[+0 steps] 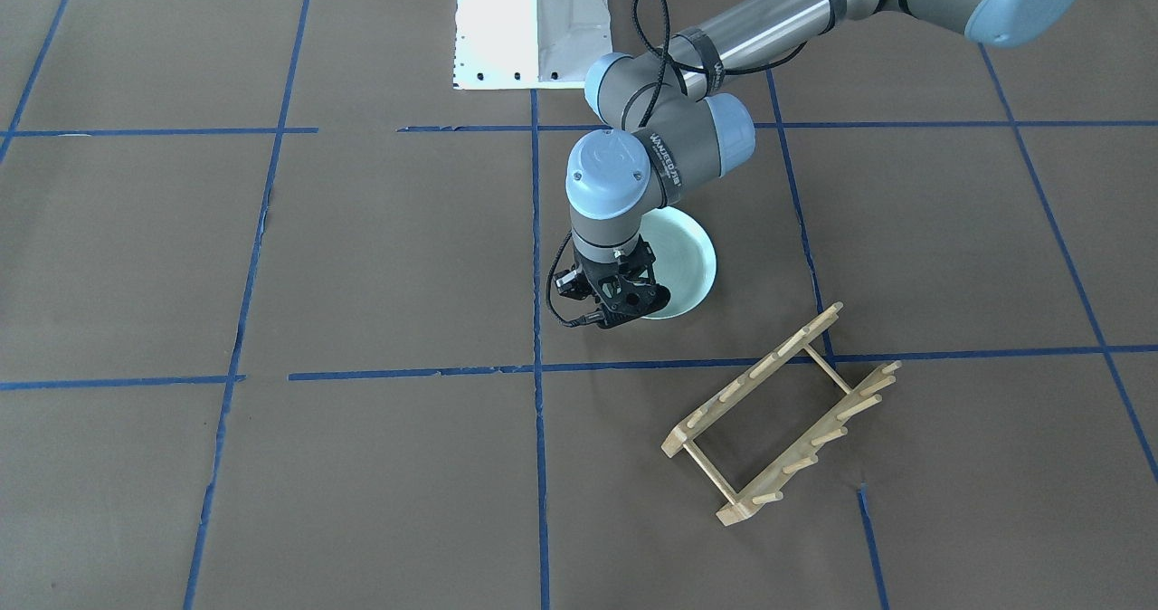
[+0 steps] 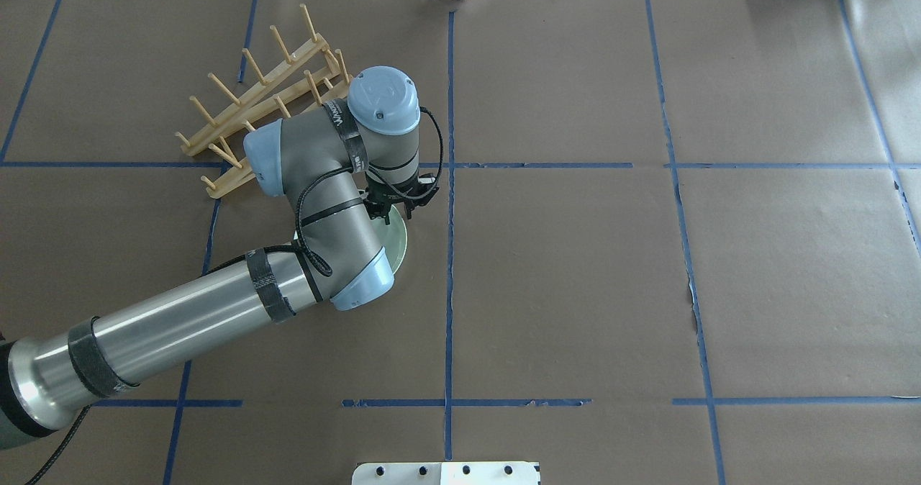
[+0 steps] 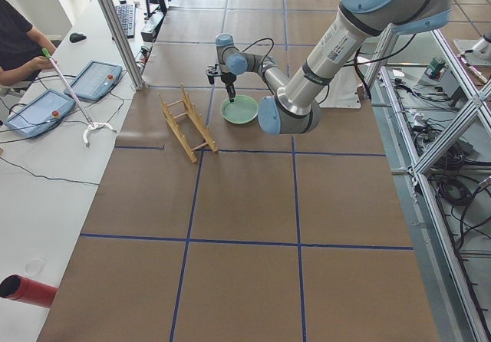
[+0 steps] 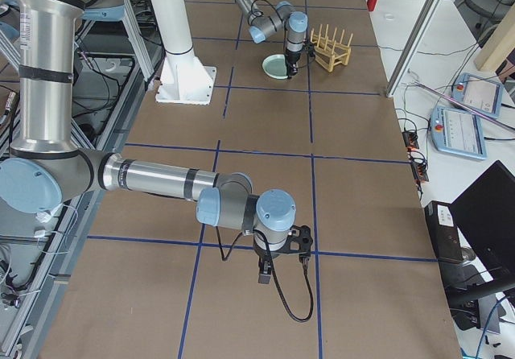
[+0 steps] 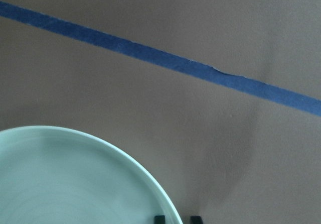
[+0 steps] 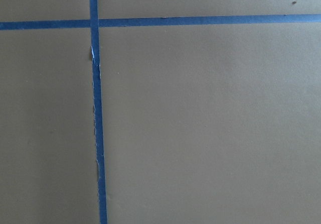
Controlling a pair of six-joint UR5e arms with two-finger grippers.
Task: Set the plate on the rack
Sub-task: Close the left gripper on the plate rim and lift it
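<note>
The pale mint-green plate (image 1: 689, 257) lies flat on the brown table cover; it also shows in the overhead view (image 2: 398, 244) and the left wrist view (image 5: 75, 184). My left gripper (image 1: 626, 309) points down at the plate's rim. In the left wrist view its two fingertips (image 5: 159, 218) stand close together astride the rim, closing on it. The light-wood rack (image 1: 783, 415) stands empty a short way beyond the plate, partly hidden by my left arm in the overhead view (image 2: 252, 103). My right gripper (image 4: 264, 277) hangs over bare table far from both; I cannot tell whether it is open or shut.
Blue tape lines (image 1: 539, 367) cross the brown cover in a grid. The white robot base (image 1: 529, 22) stands at the robot's edge of the table. An operator's desk with tablets (image 3: 46, 104) lies past the far edge.
</note>
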